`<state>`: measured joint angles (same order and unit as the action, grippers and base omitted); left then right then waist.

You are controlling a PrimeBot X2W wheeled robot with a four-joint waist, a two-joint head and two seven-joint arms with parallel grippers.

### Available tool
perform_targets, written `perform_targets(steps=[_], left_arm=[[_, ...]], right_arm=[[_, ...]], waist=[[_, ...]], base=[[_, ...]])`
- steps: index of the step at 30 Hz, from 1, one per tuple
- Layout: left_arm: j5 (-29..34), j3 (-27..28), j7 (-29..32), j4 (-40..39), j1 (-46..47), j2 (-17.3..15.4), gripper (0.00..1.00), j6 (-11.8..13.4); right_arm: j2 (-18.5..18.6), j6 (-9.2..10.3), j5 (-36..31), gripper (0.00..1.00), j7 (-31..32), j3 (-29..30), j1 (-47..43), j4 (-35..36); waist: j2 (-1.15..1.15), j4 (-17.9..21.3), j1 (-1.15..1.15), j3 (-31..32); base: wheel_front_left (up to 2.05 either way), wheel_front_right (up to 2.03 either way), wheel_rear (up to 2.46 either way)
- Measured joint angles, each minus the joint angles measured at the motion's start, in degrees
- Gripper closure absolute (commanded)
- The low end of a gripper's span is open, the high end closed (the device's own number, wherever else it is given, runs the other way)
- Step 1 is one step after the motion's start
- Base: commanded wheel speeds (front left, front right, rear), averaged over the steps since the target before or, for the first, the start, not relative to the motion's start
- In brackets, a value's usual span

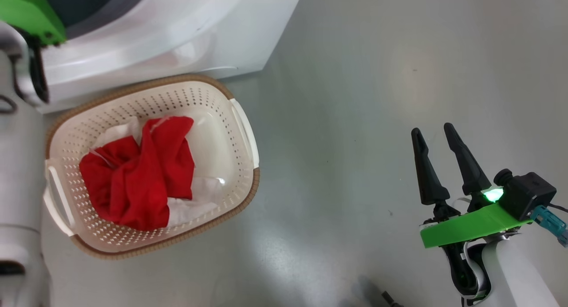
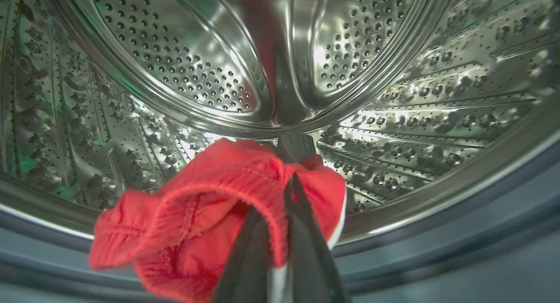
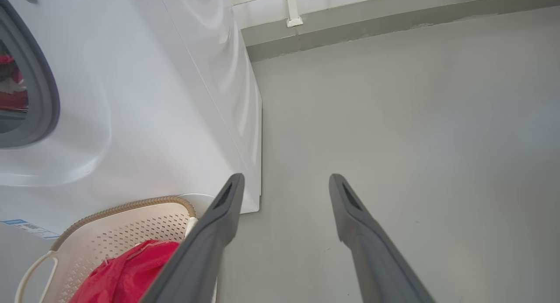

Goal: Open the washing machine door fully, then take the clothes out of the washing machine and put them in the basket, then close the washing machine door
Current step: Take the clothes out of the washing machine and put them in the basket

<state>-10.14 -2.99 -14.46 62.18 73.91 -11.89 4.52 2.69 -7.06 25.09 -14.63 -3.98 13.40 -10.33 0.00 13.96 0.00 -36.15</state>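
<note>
Grey floor (image 1: 355,98), washing machine (image 1: 186,27) at left: a red piece is ready to lift out.
Your left gripper (image 2: 292,167) is clamped on the red garment (image 2: 197,215) low in the drum (image 2: 175,66). Draw it straight back over the lip so no fold snags, then release above the basket (image 1: 208,98), where other clothes (image 1: 137,178) lie. Your right gripper (image 1: 431,130) hangs, fingers apart, over bare floor.

The clothes (image 1: 133,183) are bright red with white panels; the basket (image 1: 177,100) is cream, dotted with holes (its rim a brown woven look); the washing machine (image 3: 131,97) is white, its drum (image 2: 393,119) perforated shiny steel.
</note>
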Motion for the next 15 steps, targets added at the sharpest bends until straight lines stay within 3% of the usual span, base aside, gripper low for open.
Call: perform_targets(steps=[6, 15], left_arm=[[0.0, 2.6, 0.0, -11.5, -8.1, 0.9, 1.00, 0.0], [1.6, 7.3, -0.3, -29.2, -22.9, 5.0, 1.00, -1.8]], right_arm=[[0.3, 0.00, -0.1, 0.00, 0.0, 0.1, -0.4, -0.4], [0.5, 0.00, -0.5, 0.00, 0.0, 1.3, -2.1, -0.5]], waist=[[0.00, -1.1, 0.00, 2.3], [0.00, -2.8, 0.00, 6.1]], base=[[0.00, 0.00, 0.00], [0.00, 0.00, 0.00]])
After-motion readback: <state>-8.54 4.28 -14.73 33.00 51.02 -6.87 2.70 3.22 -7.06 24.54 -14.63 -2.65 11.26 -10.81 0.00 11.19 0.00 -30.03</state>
